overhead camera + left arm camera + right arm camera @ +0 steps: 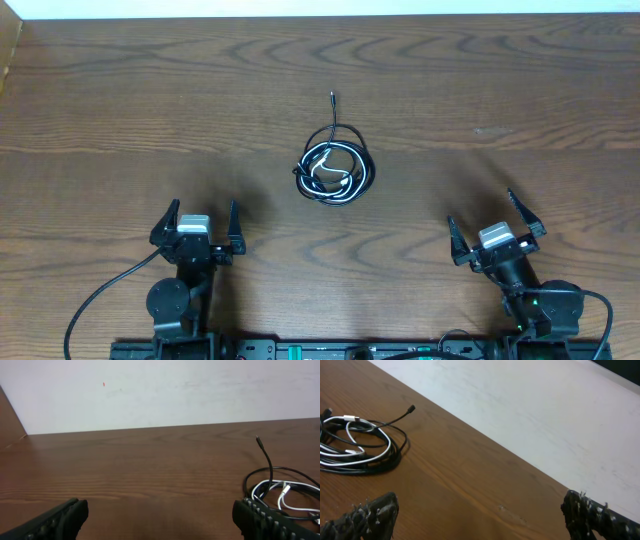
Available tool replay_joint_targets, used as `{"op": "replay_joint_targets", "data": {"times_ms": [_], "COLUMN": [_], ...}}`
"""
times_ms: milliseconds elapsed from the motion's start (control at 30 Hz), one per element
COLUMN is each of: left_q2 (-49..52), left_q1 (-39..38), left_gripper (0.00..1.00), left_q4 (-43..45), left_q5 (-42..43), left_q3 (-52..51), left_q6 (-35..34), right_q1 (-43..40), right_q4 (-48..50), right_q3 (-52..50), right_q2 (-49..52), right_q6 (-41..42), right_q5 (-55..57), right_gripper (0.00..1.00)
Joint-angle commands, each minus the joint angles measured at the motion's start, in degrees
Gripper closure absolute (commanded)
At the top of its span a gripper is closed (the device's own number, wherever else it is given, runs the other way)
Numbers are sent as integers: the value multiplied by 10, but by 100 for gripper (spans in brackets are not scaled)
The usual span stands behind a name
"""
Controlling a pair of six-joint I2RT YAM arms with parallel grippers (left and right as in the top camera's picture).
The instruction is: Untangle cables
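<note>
Seemingly knotted, the cables lie coiled on the table.

Cables are all bunched into one small loose coil, lying flat around the middle of the table. Thin black cords loop round the outside with a shorter white one tangled inside. One black end with a tiny plug pokes straight out toward the far edge.
</note>
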Motion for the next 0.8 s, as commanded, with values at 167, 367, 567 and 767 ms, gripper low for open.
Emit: {"op": "replay_joint_targets", "data": {"times_ms": [167, 367, 567, 767], "left_q2": [0, 0, 0, 2], "left_q1": [-1, -1, -1, -1], "left_gripper": [2, 2, 2, 2], "left_q4": [-13, -2, -2, -2], "left_q5": [31, 31, 31, 31], "left_q3": [-7, -7, -7, 6], "left_q6": [-20, -48, -49, -49], "right_q1": [7, 7, 7, 7], "right_q4": [4, 6, 7, 21], "right_q3": [-2, -2, -2, 0], "right_q2": [-4, -3, -3, -3], "right_q6": [8, 8, 16, 69], "right_q5": [1, 1, 0, 0], "right_gripper": [1, 1, 1, 1]}}
